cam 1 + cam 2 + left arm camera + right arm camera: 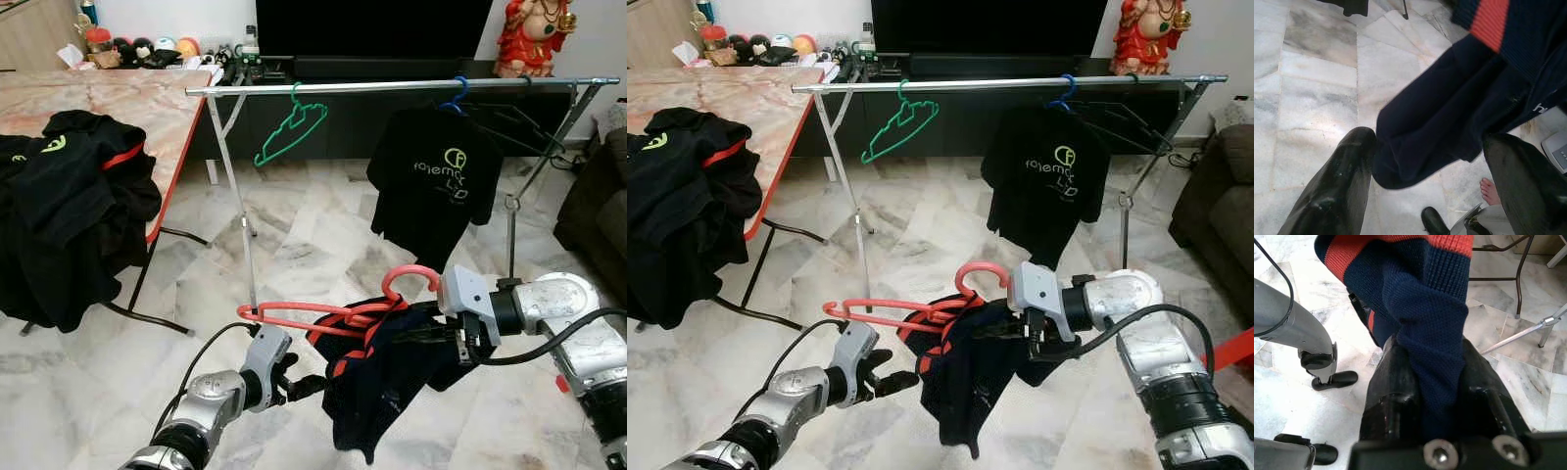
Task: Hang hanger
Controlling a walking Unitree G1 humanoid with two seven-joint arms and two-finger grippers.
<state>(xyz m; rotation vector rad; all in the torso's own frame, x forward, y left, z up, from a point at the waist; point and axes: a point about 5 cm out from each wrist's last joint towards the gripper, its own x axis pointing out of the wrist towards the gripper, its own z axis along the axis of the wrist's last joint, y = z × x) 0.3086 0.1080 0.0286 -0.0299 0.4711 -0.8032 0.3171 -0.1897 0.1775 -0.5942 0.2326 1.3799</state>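
Note:
A coral-red hanger point(323, 315) with its hook point(407, 276) turned up hangs low over the floor, and a navy shirt with orange trim point(377, 387) droops from it. My right gripper point(431, 338) is shut on the shirt's fabric just under the hook; the right wrist view shows the navy knit point(1435, 308) pinched between the fingers point(1388, 382). My left gripper point(306, 385) is open, below the hanger's left end and beside the shirt's hem point(1415, 147). The silver rail point(392, 86) runs across, well above and beyond the hanger.
On the rail hang an empty green hanger point(291, 132) and a black T-shirt point(436, 176) on a blue hanger. A marble-topped table point(147, 98) with a pile of black clothes point(69, 206) stands left, a dark sofa point(598, 196) right. A person's bare foot point(1490, 192) is nearby.

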